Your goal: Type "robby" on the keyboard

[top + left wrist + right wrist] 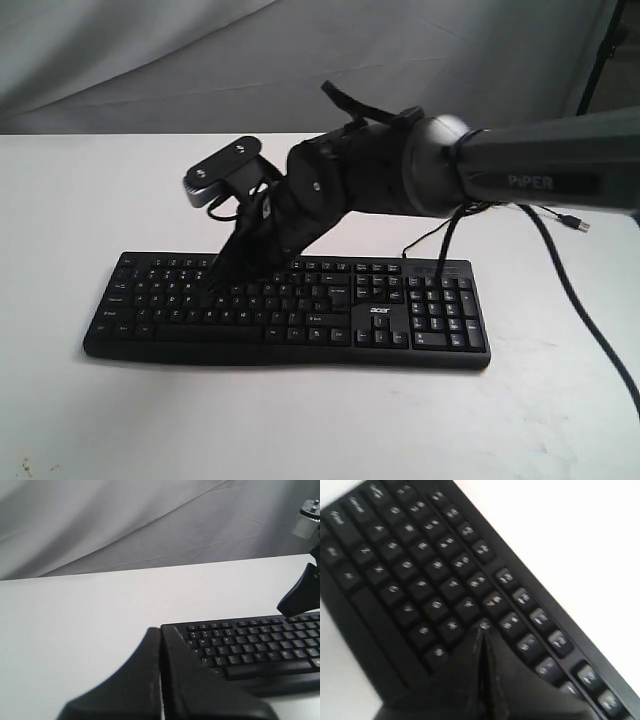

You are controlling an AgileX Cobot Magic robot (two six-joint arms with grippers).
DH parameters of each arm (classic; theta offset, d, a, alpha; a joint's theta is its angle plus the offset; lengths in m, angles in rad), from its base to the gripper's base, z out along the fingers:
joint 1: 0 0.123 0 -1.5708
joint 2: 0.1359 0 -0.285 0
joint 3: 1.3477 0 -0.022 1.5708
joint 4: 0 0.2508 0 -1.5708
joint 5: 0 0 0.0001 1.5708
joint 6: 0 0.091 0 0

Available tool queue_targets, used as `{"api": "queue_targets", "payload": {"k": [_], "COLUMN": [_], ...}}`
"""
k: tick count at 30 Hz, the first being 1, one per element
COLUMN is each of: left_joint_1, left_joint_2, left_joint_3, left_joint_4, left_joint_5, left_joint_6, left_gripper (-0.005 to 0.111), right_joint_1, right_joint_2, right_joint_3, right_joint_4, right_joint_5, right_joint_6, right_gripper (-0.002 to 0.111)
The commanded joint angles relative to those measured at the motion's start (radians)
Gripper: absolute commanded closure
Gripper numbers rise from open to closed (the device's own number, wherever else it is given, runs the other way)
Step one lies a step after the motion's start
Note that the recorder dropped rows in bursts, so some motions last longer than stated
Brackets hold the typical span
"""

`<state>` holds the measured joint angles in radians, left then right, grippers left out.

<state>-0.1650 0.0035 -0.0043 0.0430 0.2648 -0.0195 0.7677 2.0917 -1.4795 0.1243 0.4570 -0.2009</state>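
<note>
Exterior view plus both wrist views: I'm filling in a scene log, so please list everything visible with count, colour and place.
keyboard: one, black with white legends and a white acer logo, flat on the middle of the table.
table: one, white, under everything.
backdrop cloth: one, grey, hanging behind the table.
USB plug: one, black, on a thin black cable, lying on the table behind the keyboard's right end.
wrist camera: one, silver and black, mounted above the right hand.
right arm: one, dark grey, marked PIPER, reaching in from the right across the middle.
right hand: one, black, shut, tip down at the letter keys on the keyboard's left half.
left hand: one, black, shut, beside the keyboard's left end.
</note>
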Motion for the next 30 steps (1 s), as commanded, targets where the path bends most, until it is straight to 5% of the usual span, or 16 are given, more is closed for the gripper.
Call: {"api": "queue_targets", "payload": {"k": [1,30], "left_joint_1": [-0.006,-0.006], "left_joint_2": [-0.003,-0.003], "left_joint_3": [0.004,0.004], "left_joint_4": [0.005,0.005], "left_joint_5": [-0.007,-0.007], "left_joint_6": [-0.003,-0.003], "left_gripper": [0.107,0.107], "right_joint_1": [0.074,0.083], "right_joint_2": [0.021,0.113], "right_joint_3": [-0.047,-0.047], "right_joint_4": [0.007,0.044], "right_joint_5": [0.022,-0.081], "right_joint_6": [0.007,0.004], "right_gripper": [0.108,0.108]}}
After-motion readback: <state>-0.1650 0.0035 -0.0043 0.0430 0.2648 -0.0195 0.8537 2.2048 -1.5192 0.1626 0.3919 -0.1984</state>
